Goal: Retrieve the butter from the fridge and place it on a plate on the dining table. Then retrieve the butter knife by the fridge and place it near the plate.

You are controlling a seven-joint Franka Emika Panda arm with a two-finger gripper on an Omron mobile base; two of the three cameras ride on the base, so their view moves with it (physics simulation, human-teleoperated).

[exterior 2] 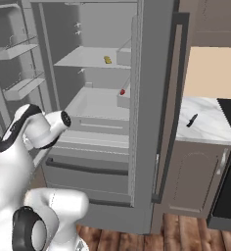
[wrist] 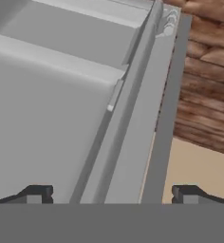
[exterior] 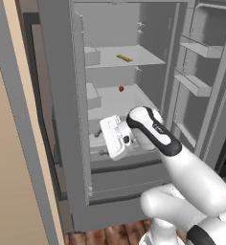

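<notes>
Claw (wrist: 112, 194) stood spread wide and empty, its two dark fingertips (wrist: 35, 193) far apart at the bottom of the hand view, pointed down along the fridge's (exterior: 62, 143) lower ledges. Nothing lay between the jaws, which suited an approach in which no grasp had yet been made. In the left base view the hand hung low at the open fridge, in front of the bottom shelf and well below the butter (exterior: 124, 58). Butter lay flat on the fridge's upper shelf (exterior: 134, 60), toward its front, where an open claw could plausibly come in over it from the doorway. A small red item (exterior: 121, 88) sat on the fridge shelf below the butter, apart from it and not part of the task. Both fridge doors stood swung back, leaving the shelves reachable. A dark knife (exterior 2: 192, 120) lay on the marble surface (exterior 2: 205, 127) just right of the fridge, probably awaiting the second errand. As judged, the task was at its start: the hand would have to rise to the upper shelf before closing.
</notes>
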